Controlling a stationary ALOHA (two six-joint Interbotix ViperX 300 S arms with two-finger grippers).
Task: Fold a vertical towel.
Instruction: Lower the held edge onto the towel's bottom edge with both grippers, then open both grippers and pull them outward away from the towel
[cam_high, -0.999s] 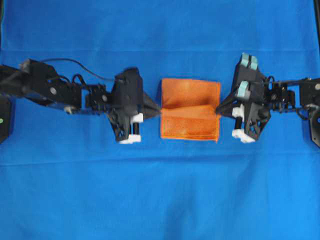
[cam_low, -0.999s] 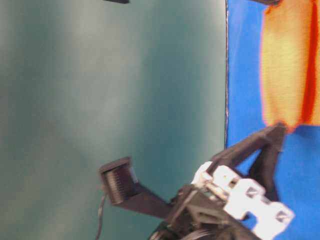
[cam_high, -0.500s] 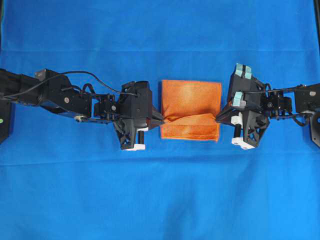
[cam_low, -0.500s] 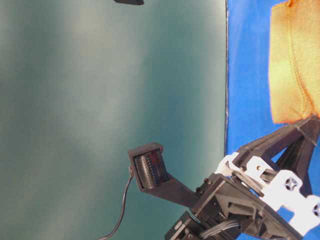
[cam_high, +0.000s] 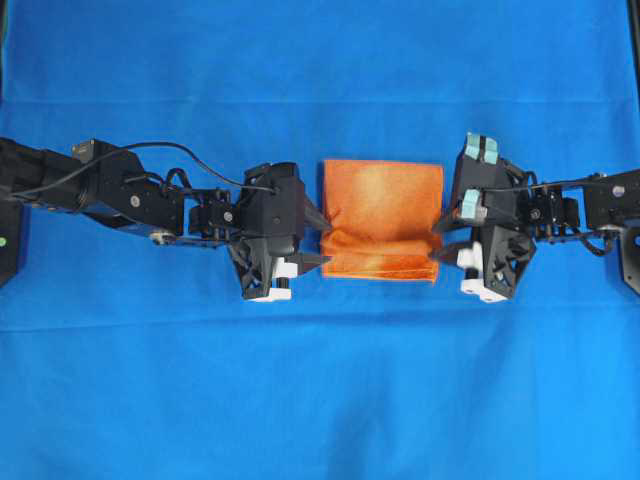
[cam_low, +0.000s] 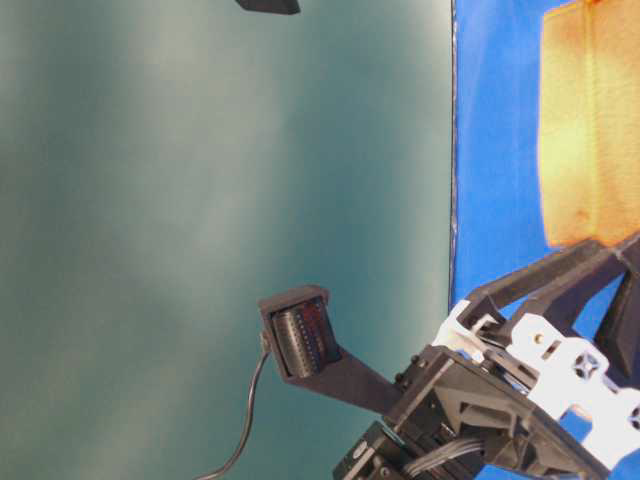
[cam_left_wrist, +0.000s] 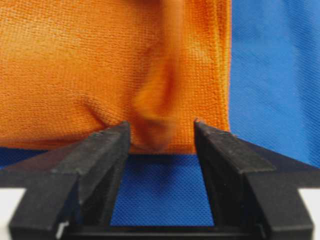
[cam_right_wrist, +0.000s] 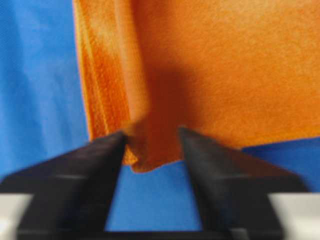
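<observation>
Both my grippers have just let go: left gripper (cam_high: 322, 246) and right gripper (cam_high: 437, 241) now stand parted at the towel's (cam_high: 383, 215) side edges. Towel lies folded on the blue cloth (cam_high: 320, 380), between them. Fold looks laid; withdrawal next, I judge.

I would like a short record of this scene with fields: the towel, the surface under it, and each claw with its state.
towel: orange microfibre towel, folded in layers, lying flat
surface: blue cloth under the towel
left claw: left claw open, a raised pucker of the towel's edge between its fingers
right claw: right claw open, at the towel's opposite edge, a corner of cloth between its fingers
fold: a ridge runs across the towel between the two claws
</observation>
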